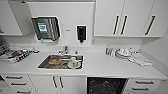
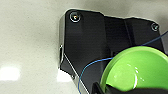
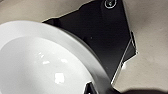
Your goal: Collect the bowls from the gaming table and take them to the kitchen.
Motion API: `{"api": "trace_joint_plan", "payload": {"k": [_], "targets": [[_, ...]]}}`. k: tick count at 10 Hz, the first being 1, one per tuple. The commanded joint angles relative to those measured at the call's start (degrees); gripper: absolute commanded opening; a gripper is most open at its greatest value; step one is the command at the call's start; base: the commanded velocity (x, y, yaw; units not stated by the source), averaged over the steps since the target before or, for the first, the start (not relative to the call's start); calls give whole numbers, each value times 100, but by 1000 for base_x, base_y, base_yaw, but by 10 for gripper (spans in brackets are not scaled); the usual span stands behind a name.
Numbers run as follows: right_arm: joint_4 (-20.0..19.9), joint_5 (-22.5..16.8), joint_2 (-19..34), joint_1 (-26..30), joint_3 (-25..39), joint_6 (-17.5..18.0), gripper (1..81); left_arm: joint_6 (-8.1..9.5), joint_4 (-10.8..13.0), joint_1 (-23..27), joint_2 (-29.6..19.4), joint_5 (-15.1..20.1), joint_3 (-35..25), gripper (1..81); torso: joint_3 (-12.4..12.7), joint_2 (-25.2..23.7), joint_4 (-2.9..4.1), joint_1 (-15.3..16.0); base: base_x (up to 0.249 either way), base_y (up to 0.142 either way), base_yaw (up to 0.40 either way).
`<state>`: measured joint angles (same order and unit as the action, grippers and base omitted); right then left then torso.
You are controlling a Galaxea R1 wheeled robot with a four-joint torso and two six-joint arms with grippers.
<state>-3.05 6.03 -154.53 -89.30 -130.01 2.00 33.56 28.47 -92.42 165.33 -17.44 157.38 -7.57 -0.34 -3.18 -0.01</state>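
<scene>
A lime-green bowl (image 2: 136, 68), empty, sits at the left gripper, and a white bowl (image 3: 42, 62), also empty, at the right; whether either set of jaws is clamped cannot be told. Ahead, the kitchen's steel sink (image 1: 45, 63) holds a brownish dish (image 1: 54, 60) and a white cup (image 1: 73, 62), set in the white countertop (image 1: 100, 66).

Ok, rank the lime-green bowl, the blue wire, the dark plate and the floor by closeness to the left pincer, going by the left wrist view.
1. The lime-green bowl: at the left pincer, its rim in the grip.
2. The blue wire: loops beside the bowl and passes behind it.
3. The dark plate: a robot part, behind the wire.
4. The floor: pale, beyond the plate's edge.
</scene>
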Motion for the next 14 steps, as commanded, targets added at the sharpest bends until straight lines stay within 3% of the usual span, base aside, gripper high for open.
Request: {"api": "trace_joint_plan", "payload": {"k": [1, 4, 5, 8, 9, 10, 11, 12, 14], "targets": [[6, -269, 315, 109, 205, 11, 10, 194, -25, 140, -446, 145, -276, 10, -513, 0, 0, 1, 0, 0, 0], [24, -269, 306, 162, 249, 11, 10, 195, 71, 132, -772, 197, -980, 10, -1092, 0, 0, 1, 0, 0, 0], [24, -269, 271, 162, 249, 11, 10, 195, 80, 114, -773, 145, -1016, 10, -745, 0, 0, 3, 0, 0, 0], [15, -269, 262, 188, 214, 11, 10, 265, -87, -18, -667, 189, -1069, 10, -940, 5, 0, 6, 0, 0, 0], [6, -269, 262, 197, 205, 11, 10, -62, -844, -79, -528, 224, -999, 10, -922, 7, 0, 8, 0, 0, 0], [15, -278, 253, 214, 214, 11, 10, -905, -1469, -115, -422, 293, -946, 10, -920, 7, 0, 8, 0, 0, 0], [15, -287, 244, 223, 214, 11, 10, -1706, -2270, -141, -334, 390, -929, 10, -922, 7, 0, 8, 0, 0, 0], [23, -287, 236, 223, 223, 2, 10, -1959, -2433, -185, -325, 400, -928, 10, -922, 7, 0, 8, 0, 0, 0], [24, -287, 244, 223, 205, 11, 10, -1942, -1647, -212, -822, 114, -1355, 10, -922, 7, 0, 8, 0, 0, 0]]}}
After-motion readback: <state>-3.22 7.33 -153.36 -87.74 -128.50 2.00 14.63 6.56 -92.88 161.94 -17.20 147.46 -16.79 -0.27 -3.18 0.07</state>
